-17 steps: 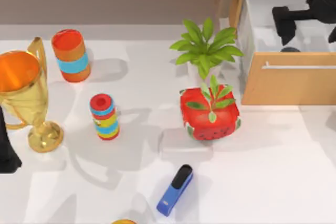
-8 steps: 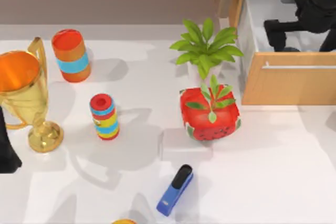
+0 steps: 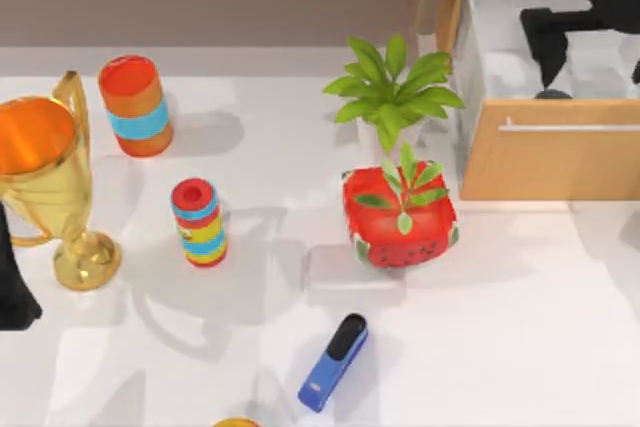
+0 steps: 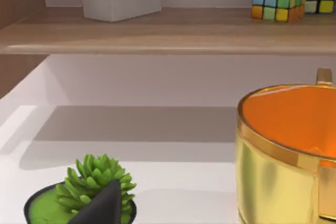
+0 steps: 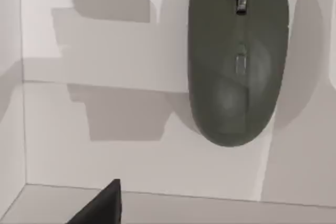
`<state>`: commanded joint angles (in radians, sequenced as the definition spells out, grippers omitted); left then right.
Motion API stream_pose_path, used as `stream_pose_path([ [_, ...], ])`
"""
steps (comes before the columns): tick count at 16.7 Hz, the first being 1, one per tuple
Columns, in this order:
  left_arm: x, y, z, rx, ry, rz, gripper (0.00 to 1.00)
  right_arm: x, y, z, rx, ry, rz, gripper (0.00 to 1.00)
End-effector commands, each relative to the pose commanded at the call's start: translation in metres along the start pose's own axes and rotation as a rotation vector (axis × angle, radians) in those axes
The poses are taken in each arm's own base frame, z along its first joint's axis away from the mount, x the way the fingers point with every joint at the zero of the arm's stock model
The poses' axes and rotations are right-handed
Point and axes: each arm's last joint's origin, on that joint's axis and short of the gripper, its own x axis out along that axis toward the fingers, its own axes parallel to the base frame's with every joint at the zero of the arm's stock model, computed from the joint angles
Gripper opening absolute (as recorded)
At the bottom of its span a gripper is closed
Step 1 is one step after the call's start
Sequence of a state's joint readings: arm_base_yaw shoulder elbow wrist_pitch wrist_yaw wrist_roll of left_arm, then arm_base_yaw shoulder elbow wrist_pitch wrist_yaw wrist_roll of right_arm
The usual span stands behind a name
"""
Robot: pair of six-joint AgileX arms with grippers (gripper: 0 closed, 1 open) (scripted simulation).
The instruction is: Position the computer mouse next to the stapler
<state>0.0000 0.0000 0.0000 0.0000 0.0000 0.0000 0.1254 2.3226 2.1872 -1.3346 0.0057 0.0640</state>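
Note:
The computer mouse [image 5: 239, 56], a dark grey oval, lies on the white floor of the open drawer [image 3: 550, 152] at the table's back right. In the top view only a dark sliver of the mouse [image 3: 553, 95] peeks out behind the drawer front. My right gripper [image 3: 592, 65] hovers above the drawer, open and holding nothing, and one of its fingertips [image 5: 102, 205] sits apart from the mouse. The blue stapler [image 3: 333, 362] with its black top arm lies near the front edge at the middle. My left arm [image 3: 10, 292] is parked at the left edge, its gripper open with one fingertip [image 4: 102, 208] in sight.
A red pot with a plant [image 3: 400, 219] and a leafy green plant [image 3: 395, 92] stand between the drawer and the stapler. A striped can [image 3: 198, 222], an orange can [image 3: 135, 105] and a gold trophy [image 3: 45, 177] occupy the left side. Bare table lies right of the stapler.
My right gripper swung slightly left over the drawer, then back to the right. The stapler, the mouse and the left arm have stayed put.

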Motion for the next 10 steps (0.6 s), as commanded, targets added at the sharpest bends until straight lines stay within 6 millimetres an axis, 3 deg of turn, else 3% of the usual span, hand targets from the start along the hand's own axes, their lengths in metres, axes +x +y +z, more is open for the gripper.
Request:
stream_pose_path([
  [3,0.0,0.0,0.0,0.0,0.0,0.0,1.0,-0.027,-0.001,-0.01,0.001,-0.001,0.001,1.0],
  [5,0.0,0.0,0.0,0.0,0.0,0.0,1.0,-0.033,-0.002,-0.013,0.003,-0.002,0.001,1.0],
  [8,0.0,0.0,0.0,0.0,0.0,0.0,1.0,-0.025,-0.002,-0.01,-0.001,-0.003,0.001,1.0],
  [10,0.0,0.0,0.0,0.0,0.0,0.0,1.0,-0.006,-0.001,-0.004,-0.002,-0.001,0.001,1.0],
])
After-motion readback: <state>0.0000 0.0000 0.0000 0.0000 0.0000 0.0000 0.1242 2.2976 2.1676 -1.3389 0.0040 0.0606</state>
